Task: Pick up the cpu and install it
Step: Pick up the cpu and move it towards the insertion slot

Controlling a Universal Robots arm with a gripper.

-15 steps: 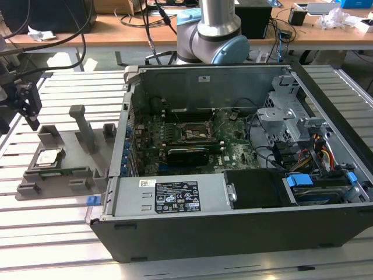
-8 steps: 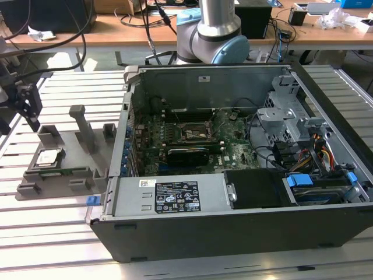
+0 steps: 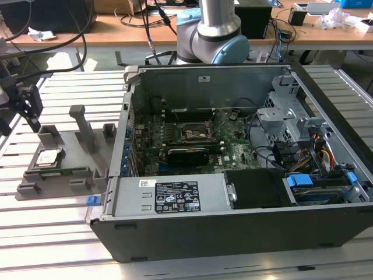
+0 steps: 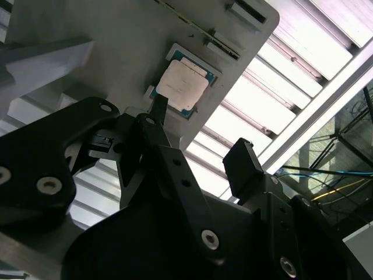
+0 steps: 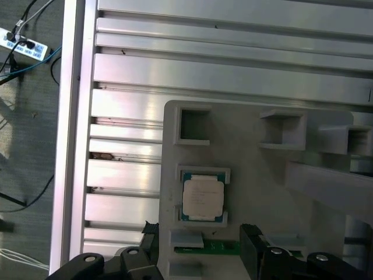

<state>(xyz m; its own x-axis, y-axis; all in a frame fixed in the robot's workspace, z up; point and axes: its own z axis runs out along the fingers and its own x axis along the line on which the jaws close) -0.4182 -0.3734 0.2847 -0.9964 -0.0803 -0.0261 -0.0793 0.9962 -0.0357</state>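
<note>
Slatted metal table (image 3: 52, 233) bears grey fixture (image 3: 64, 143) holding the cpu (image 3: 48, 157).

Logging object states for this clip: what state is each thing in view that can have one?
gripper: open, empty, near the cpu without touching it.
cpu: lying flat in its recess, not gripped.
grey holder: resting on the slatted bench, cpu recess filled.
computer case: side open, board exposed.
socket: on the board; frame open or shut cannot be told.
</note>
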